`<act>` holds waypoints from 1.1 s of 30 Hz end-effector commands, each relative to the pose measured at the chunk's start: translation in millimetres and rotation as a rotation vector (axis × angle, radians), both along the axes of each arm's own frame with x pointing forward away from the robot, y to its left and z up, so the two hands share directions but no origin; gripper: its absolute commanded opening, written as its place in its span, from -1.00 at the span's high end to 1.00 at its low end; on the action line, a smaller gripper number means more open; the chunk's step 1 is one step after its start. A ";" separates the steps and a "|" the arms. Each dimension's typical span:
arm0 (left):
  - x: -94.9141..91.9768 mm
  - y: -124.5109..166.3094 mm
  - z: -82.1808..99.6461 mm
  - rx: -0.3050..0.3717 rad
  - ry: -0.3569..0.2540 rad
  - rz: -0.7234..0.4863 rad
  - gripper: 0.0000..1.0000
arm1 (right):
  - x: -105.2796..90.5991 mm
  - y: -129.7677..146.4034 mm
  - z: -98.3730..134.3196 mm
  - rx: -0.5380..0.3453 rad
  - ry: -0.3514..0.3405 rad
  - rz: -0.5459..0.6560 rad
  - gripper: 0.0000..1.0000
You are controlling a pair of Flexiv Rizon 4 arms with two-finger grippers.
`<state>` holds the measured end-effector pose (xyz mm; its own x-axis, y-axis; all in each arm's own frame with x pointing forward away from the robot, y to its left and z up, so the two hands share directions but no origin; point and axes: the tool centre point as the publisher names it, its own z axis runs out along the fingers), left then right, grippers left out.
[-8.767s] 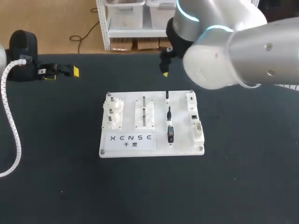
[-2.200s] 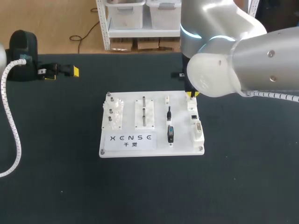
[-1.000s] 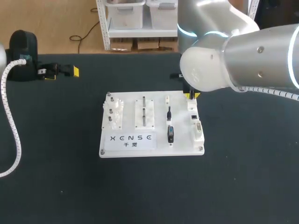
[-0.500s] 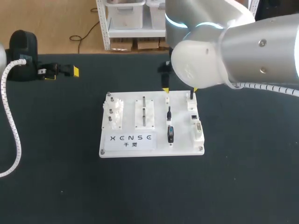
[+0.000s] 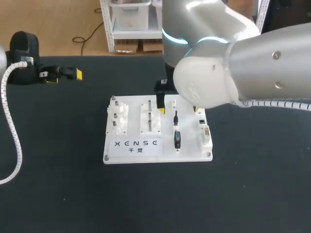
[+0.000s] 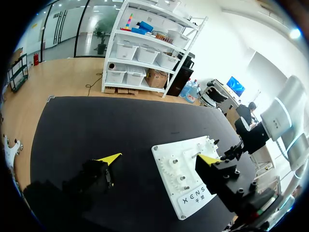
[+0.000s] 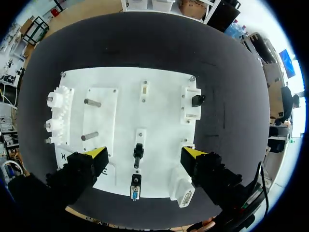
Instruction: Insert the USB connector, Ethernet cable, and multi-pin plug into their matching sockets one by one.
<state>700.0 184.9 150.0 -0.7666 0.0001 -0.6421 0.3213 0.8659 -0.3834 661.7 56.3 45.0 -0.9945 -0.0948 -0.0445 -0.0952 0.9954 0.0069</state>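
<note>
Moved: right pincer (image 7: 143,153) shifts from the USB socket to straddle the Ethernet cable (image 7: 138,155); released, empty.
Done: USB connector (image 7: 195,100) seated.
Remaining: Ethernet cable, multi-pin plug (image 7: 134,186), both in holders.
Left pincer (image 6: 161,157): released.

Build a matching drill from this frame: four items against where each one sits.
Items:
1 USB plug
2 Ethernet cable
3 gears
4 left gripper

Places:
A left edge of the board
B far-left part of the table, off the board
C socket block at the board's right edge
D middle holder, under the open right gripper

Pairs: 1-C, 2-D, 3-A, 4-B
</note>
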 end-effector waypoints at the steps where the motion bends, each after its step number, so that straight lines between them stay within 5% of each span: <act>1: 0.0 0.0 0.0 0.000 0.000 0.000 -1.00 | -7.4 1.9 -10.2 -0.002 0.007 0.006 -1.00; 16: 0.0 0.0 0.0 0.000 0.000 0.000 -1.00 | -4.5 0.7 -30.3 -0.013 0.032 0.005 -1.00; 18: 0.0 0.0 0.0 0.000 0.000 0.000 -1.00 | -3.1 1.9 -32.3 -0.015 0.033 0.006 -0.66; 20: 0.0 0.0 0.0 0.000 0.000 0.000 -1.00 | -2.0 2.6 -34.1 -0.021 0.029 0.014 -0.02; 33: 0.0 0.0 0.0 0.000 0.000 0.000 -1.00 | -5.2 5.9 -34.2 -0.016 0.017 0.032 0.61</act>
<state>700.0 184.9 150.0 -0.7666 0.0001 -0.6421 0.3213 0.8659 -0.3834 658.1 63.8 10.4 -0.9917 -0.1266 -0.0213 -0.1264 0.9919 -0.0102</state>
